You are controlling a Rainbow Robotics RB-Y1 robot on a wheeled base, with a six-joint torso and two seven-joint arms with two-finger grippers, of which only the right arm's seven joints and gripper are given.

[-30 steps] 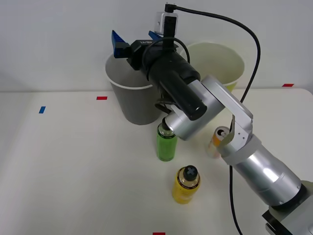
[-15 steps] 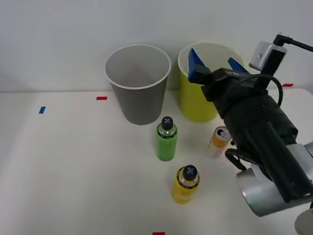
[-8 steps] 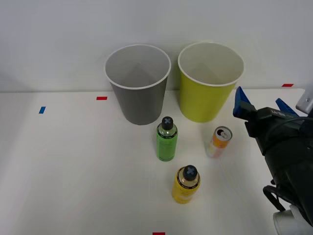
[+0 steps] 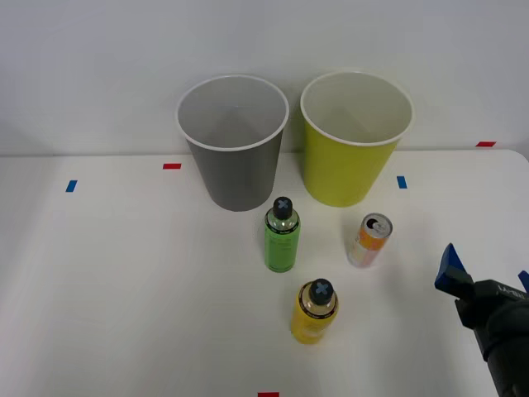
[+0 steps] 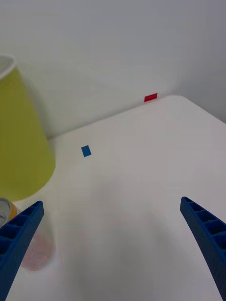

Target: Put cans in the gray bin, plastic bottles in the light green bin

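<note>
The gray bin (image 4: 233, 149) and the light green bin (image 4: 355, 157) stand side by side at the back of the table. A green plastic bottle (image 4: 282, 238) stands upright in front of the gap between them. A yellow one (image 4: 314, 314) stands nearer the front. An orange-and-white can (image 4: 369, 241) stands upright to the right of the green bottle. My right gripper (image 4: 488, 277) is well above the table at the front right, open and holding nothing, to the right of the can and apart from it. In the wrist view the gripper (image 5: 110, 202) frames bare table, with the light green bin (image 5: 19, 136) and the can (image 5: 6, 209) at one side.
Small tape marks lie on the white table: red (image 4: 172, 165) and blue (image 4: 71, 185) at the left, blue (image 4: 402, 181) and red (image 4: 486, 144) at the right. A wall rises just behind the bins. The table's right corner (image 5: 188, 101) is rounded.
My right arm has swung away from above the gray bin, across the light green bin, down to the front right of the table. The gripper stayed open. Bottles and can have not moved.
</note>
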